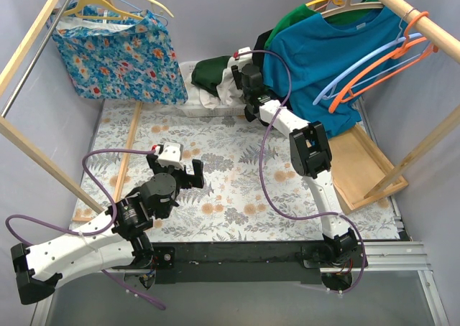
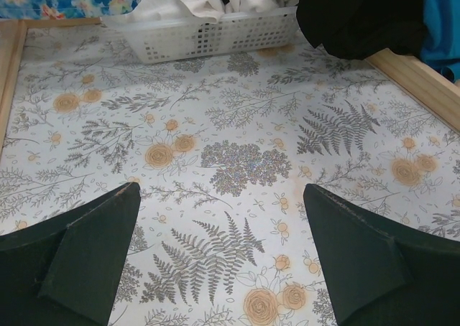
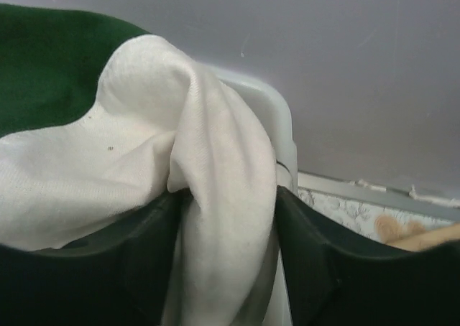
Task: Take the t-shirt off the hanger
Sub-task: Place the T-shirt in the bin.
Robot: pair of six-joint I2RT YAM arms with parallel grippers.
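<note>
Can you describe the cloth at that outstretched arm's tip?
Find the white plastic basket at the table's far edge, beside the hanging blue t-shirt. Draped over its rim, between the right pincer's fingers, is a white cloth; the garment beside it is dark green.

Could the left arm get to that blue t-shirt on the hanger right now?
Probably not easily: the blue t-shirt hangs far right, and the right arm lies across the way.

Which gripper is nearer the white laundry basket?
Right. The right gripper is at the basket, white cloth between its fingers; the left gripper hovers over the mat, well short.
</note>
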